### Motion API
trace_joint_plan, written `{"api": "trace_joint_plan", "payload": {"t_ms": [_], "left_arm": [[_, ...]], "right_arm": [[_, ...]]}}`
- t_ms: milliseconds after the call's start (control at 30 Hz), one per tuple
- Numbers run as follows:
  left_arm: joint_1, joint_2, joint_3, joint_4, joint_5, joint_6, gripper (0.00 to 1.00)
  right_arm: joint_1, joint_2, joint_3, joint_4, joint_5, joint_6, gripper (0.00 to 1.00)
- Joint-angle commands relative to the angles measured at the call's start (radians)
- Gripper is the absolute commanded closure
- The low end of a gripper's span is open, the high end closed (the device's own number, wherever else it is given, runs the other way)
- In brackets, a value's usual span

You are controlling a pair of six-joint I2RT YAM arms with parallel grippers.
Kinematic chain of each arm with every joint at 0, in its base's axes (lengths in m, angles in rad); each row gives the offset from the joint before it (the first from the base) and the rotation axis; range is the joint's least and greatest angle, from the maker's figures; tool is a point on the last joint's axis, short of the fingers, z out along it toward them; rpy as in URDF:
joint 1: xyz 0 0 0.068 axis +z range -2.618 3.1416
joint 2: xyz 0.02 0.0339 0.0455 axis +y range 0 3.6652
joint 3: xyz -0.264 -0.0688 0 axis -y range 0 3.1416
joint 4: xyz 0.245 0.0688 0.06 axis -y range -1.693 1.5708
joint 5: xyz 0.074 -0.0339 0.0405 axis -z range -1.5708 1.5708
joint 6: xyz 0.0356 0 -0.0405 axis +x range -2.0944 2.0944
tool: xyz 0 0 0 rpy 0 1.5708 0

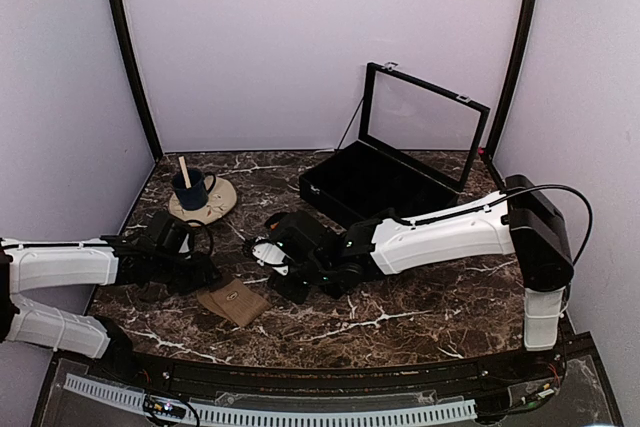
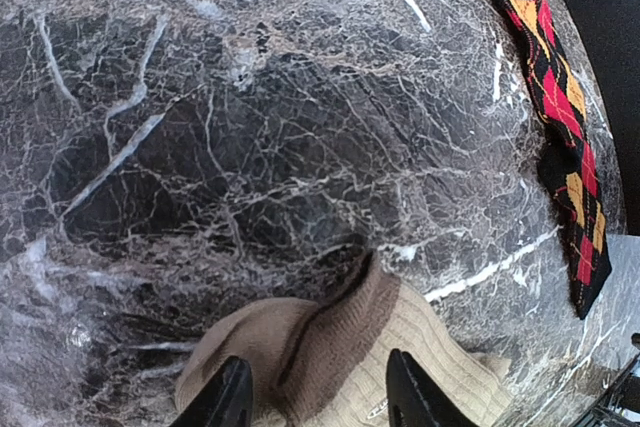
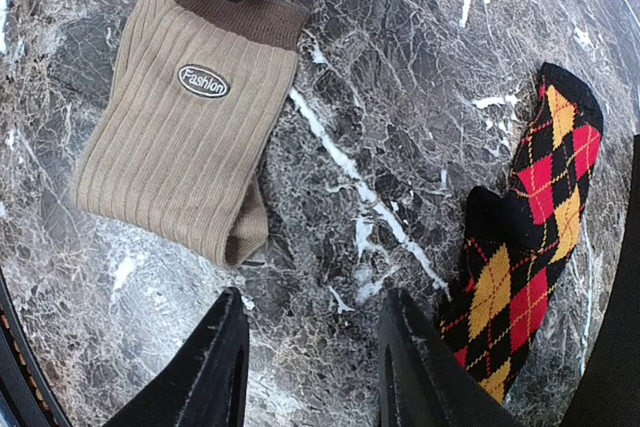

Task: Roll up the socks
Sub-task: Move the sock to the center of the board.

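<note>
Tan sock (image 3: 190, 137) lies flat on the marble counter (image 1: 400, 317), left of centre and low in the overhead view, upper left in the right wrist view. It is ribbed, with a brown cuff (image 3: 250, 17) at the top end, an oval "Fashion" label (image 3: 204, 81) near the cuff, and the lower end folded under.

Argyle sock (image 3: 525, 267), black with red and orange diamonds, lies stretched out at the right edge of both wrist views, well apart from the tan one. It is not clear in the overhead view.

Left fingers (image 2: 228, 399) stand half apart, one on each side of the cuff, with the fabric between them. They are right at the cuff edge and have not pinched it.

Right fingers (image 3: 215, 367) are moderately spread over bare counter between the two socks, holding nothing.

In the overhead view, both arms reach toward the middle of the counter. Behind the left arm a blue mug (image 1: 190, 189) with a stick in it sits on a round coaster (image 1: 218, 203). A black box (image 1: 370, 187) with its glass lid raised is upper right of centre.
</note>
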Motion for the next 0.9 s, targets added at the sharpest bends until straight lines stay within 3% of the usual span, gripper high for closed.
{"api": "trace_joint_plan", "payload": {"t_ms": [0, 200, 867], "left_arm": [[-0.007, 0.025, 0.031, -0.002, 0.007, 0.02, 0.53], [-0.008, 0.04, 0.031, 0.003, 0.01, 0.021, 0.58], [-0.009, 0.097, 0.052, 0.108, 0.058, 0.069, 1.0]], "right_arm": [[-0.004, -0.034, -0.011, 0.032, -0.006, -0.009, 0.58], [-0.005, -0.034, -0.013, 0.033, -0.004, -0.009, 0.58], [-0.006, -0.037, -0.031, 0.03, 0.024, 0.002, 0.58]]}}
